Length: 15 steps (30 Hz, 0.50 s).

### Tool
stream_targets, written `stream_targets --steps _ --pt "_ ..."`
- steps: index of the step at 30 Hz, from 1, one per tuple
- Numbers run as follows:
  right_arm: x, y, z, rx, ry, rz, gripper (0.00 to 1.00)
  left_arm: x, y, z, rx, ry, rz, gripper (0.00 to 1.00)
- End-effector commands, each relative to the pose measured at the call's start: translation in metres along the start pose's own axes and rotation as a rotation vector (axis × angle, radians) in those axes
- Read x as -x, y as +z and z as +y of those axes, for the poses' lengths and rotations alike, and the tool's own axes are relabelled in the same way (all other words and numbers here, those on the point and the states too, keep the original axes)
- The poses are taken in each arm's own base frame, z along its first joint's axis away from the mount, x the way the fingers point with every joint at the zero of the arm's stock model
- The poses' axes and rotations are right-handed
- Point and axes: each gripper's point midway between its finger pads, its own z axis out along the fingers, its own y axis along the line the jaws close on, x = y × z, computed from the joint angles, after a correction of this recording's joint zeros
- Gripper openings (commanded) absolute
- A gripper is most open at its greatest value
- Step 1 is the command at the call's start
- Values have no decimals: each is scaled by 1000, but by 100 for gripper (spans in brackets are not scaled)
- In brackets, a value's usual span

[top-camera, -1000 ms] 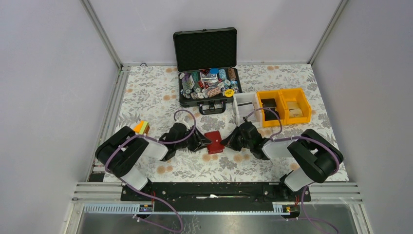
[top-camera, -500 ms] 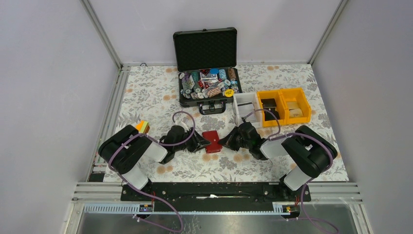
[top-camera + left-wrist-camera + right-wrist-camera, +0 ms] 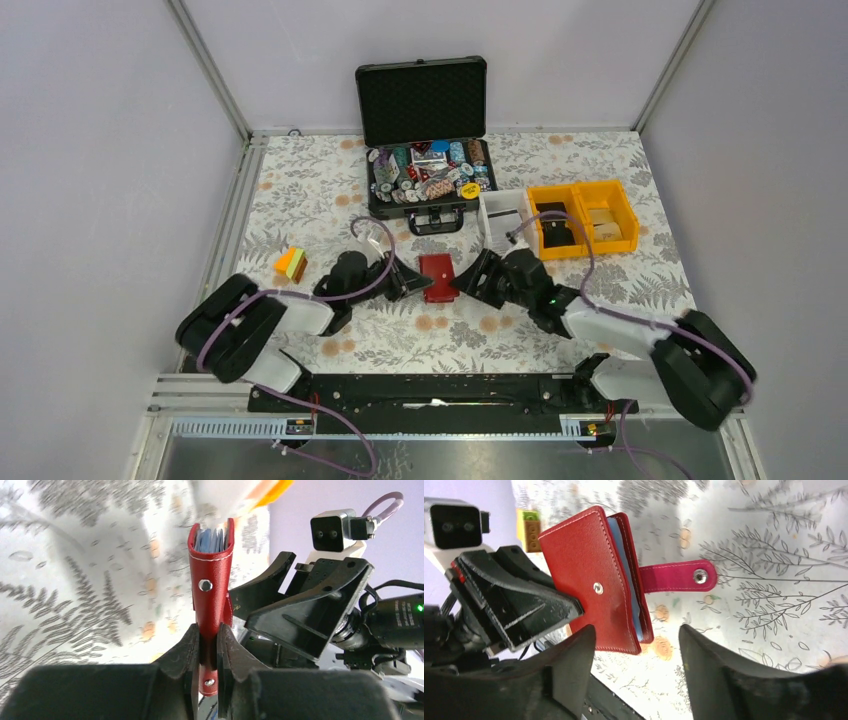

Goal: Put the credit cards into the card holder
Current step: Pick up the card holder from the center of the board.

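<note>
Card holder (image 3: 437, 277) is mid-counter (image 3: 320, 190), between the 2 arms and just in front of the black case (image 3: 424, 100).

Left fingers (image 3: 191, 642) are pinching it: 1 pad on each face of the red leather, clamped tight on 1 end. In the left wrist view the holder runs edge-on out past the tips. It's folded nearly shut, with a narrow gap at the far end.

Credit cards (image 3: 212, 537) are inside. Pale blue edges show in that gap, and again along the open side in the right wrist view. Count not readable.

Snap tab (image 3: 676, 575) is unfastened and sticks out flat to the side, stud showing. The mating stud sits bare on the outer face.

Right fingers (image 3: 574, 655) are spread wide with nothing gripped between them. The holder's lower corner sits in front of the gap. From above they sit just to the right of the holder, facing the left fingers.

The holder is lifted off the counter.

Rest of the scene:
- The case is open with its lid up, and loose poker chips (image 3: 425, 170) fill the base.
- 2 yellow bins (image 3: 585, 215) and 1 white bin (image 3: 503, 222) stand right of the case.
- A small multicoloured block (image 3: 291, 262) lies on the counter, left of the left arm.
</note>
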Motion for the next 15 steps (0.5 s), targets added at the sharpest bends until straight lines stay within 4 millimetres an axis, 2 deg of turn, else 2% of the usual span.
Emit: stream_targets --steps 1,2,4,7,11,15 --pt "41 -37 21 -9 -135 -113 74 21 -19 -68 -194 210 -24 0" --pt "53 -47 27 17 -142 -133 75 22 -25 -75 -201 247 -20 0" --pt "61 -60 40 78 -179 -132 78 25 -40 -93 -228 319 -26 0" --pt "66 -80 69 209 -241 -132 82 21 -69 -128 -299 431 -3 0" --pt "65 -114 109 402 -284 -159 84 10 -107 -162 -364 559 16 0" --pt "73 -143 123 485 -236 -253 82 -3 -143 -191 -444 647 22 0"
